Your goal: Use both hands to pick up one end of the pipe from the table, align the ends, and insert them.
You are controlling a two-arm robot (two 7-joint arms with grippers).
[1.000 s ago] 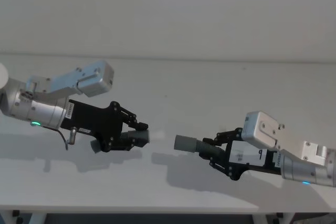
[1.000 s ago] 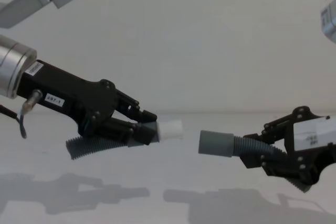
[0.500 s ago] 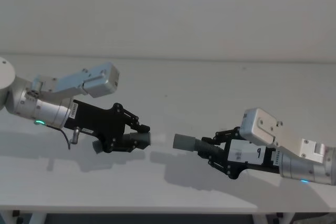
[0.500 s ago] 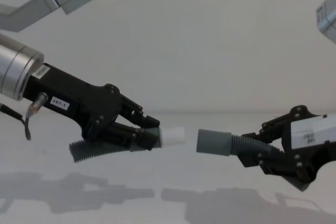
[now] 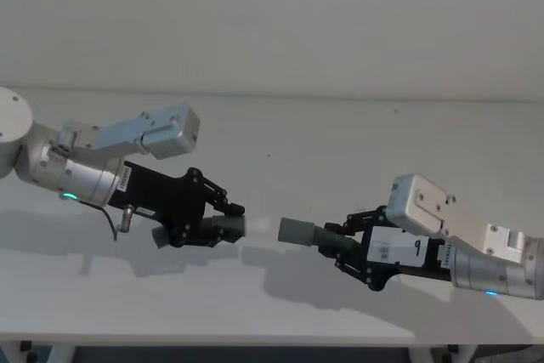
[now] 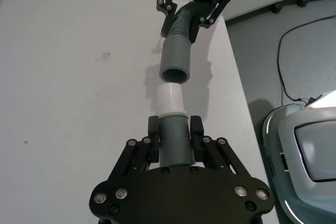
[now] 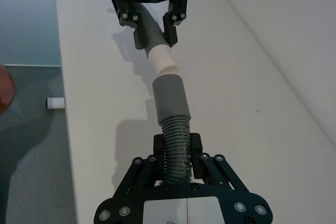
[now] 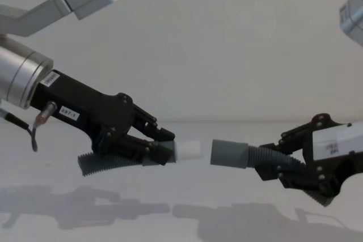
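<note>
Gap between white tip point(image 8: 189, 150) and grey cuff point(image 8: 228, 153) has narrowed; left gripper point(image 8: 153, 147) and right gripper point(image 8: 271, 164), each clamping its hose, near insertion

Both grippers, left gripper point(image 8: 164, 145) and right gripper point(image 8: 272, 165), look like matt black hard plastic or coated metal, hard to tell which, with bright screw heads. Arms point(image 5: 72, 178) are brushed silver metal with a satin sheen. Hose pieces point(image 7: 175, 148) are dark grey ribbed plastic, flexible-looking. Grey sleeve cuff point(image 6: 174, 60) is smooth and matt. Whitish tip point(image 6: 170, 98) is smooth plastic, slightly glossier. Table point(image 5: 340, 138) is plain matt white.
</note>
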